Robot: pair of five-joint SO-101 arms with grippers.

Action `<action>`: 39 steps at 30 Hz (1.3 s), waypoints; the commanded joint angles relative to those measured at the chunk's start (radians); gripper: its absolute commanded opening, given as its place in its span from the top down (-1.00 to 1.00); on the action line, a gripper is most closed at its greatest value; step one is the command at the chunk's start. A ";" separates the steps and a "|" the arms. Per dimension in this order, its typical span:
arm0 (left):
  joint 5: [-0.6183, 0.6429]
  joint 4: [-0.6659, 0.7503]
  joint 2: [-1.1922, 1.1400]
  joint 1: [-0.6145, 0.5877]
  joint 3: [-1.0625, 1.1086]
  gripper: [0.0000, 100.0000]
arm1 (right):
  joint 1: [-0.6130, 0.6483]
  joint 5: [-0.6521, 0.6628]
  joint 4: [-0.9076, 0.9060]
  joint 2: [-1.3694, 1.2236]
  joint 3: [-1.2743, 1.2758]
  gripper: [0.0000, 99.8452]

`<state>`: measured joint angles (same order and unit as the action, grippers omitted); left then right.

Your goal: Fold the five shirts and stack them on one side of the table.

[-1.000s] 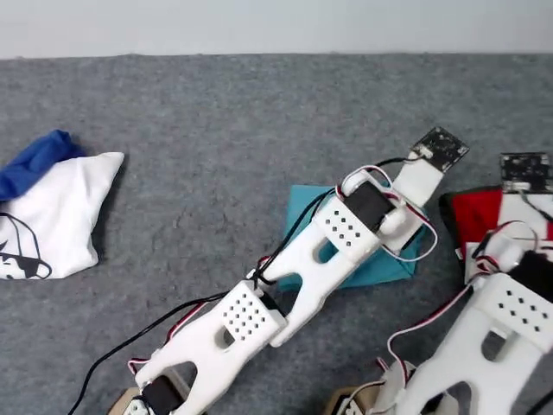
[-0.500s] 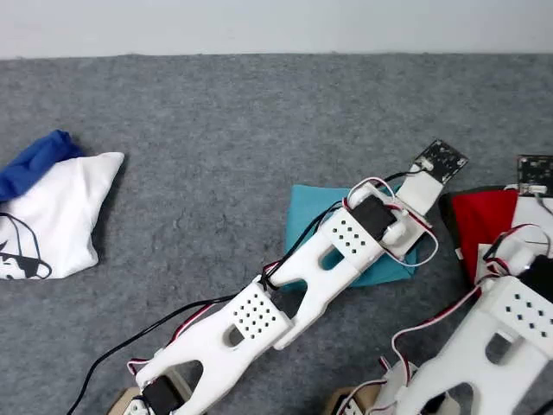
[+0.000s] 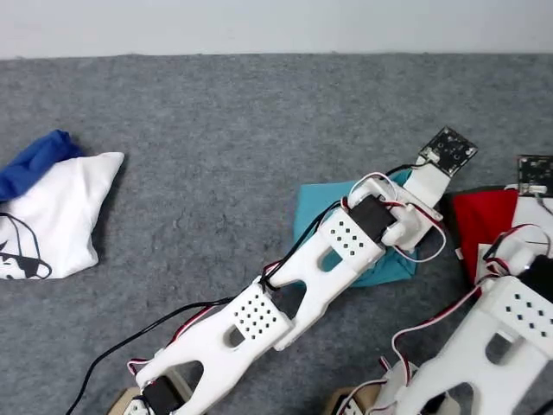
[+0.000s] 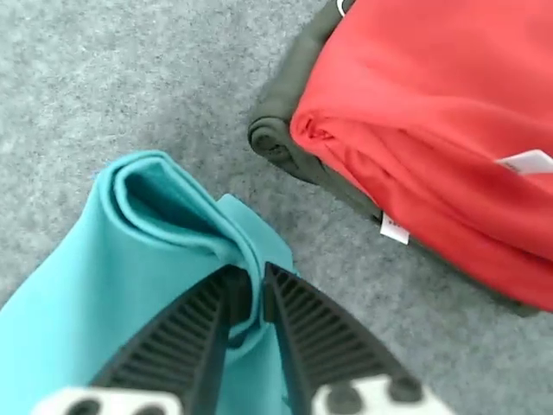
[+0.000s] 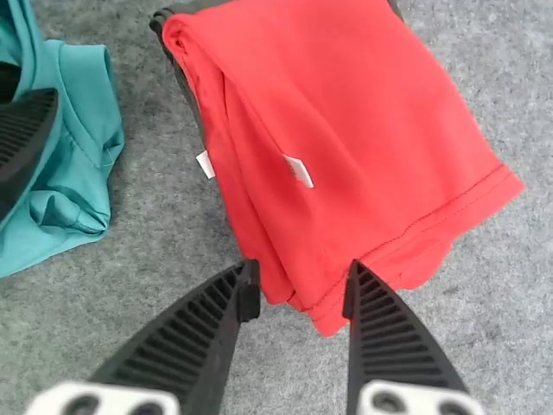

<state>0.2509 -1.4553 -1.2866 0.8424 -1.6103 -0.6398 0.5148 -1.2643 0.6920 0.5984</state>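
A teal shirt (image 3: 313, 210) lies folded right of the table's middle. My left gripper (image 4: 248, 288) is shut on a raised fold at the teal shirt's (image 4: 130, 251) edge, close to the stack on the right. That stack is a folded red shirt (image 4: 432, 112) on top of a dark shirt (image 4: 278, 138). My right gripper (image 5: 298, 290) hovers open over the near edge of the red shirt (image 5: 328, 130), with nothing between its fingers. At the far left a blue shirt lies over a folded white shirt.
Grey carpet-like cloth (image 3: 216, 112) covers the table, with wide free room in the middle and at the back. Both white arms cross the front right part; the left arm (image 3: 259, 316) lies over the teal shirt. A pale wall borders the far edge.
My left gripper has dragged the teal shirt a little to the right, toward the red stack. The right arm shifted slightly right and has then kept still.
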 commanded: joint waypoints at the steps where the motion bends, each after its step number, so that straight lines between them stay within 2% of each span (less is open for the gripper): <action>1: 0.002 0.009 0.021 0.008 -0.067 0.90 | -0.007 -0.011 0.012 0.024 -0.038 0.66; 5: 0.008 -0.026 0.023 0.008 -0.068 0.60 | -0.007 -0.011 0.012 0.024 -0.038 0.66; 10: 0.003 -0.031 0.031 0.008 -0.070 0.59 | -0.007 -0.011 0.012 0.024 -0.038 0.66; 15: 0.002 -0.034 0.153 -0.026 -0.068 0.59 | -0.007 -0.011 0.012 0.024 -0.038 0.66; 19: 0.000 -0.091 0.282 -0.118 -0.068 0.59 | -0.007 -0.011 0.012 0.024 -0.037 0.66; 23: 0.000 -0.183 0.311 -0.282 -0.067 0.59 | 0.024 -0.011 0.012 0.013 -0.035 0.66; 26: 0.000 -0.245 0.247 -0.400 -0.065 0.59 | 0.122 -0.011 0.012 0.012 -0.021 0.66; 29: 0.000 -0.290 0.147 -0.466 -0.067 0.59 | 0.282 -0.012 0.024 0.010 0.009 0.66; 35: 0.002 -0.298 -0.031 -0.491 -0.068 0.59 | 0.595 -0.012 0.153 0.010 0.101 0.66; 39: 0.002 -0.298 -0.061 -0.496 -0.068 0.59 | 0.731 -0.012 0.225 0.008 0.137 0.66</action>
<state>0.2509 -1.7346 -1.3556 0.3560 -1.6118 0.0092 0.5132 -1.0925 0.6920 0.7304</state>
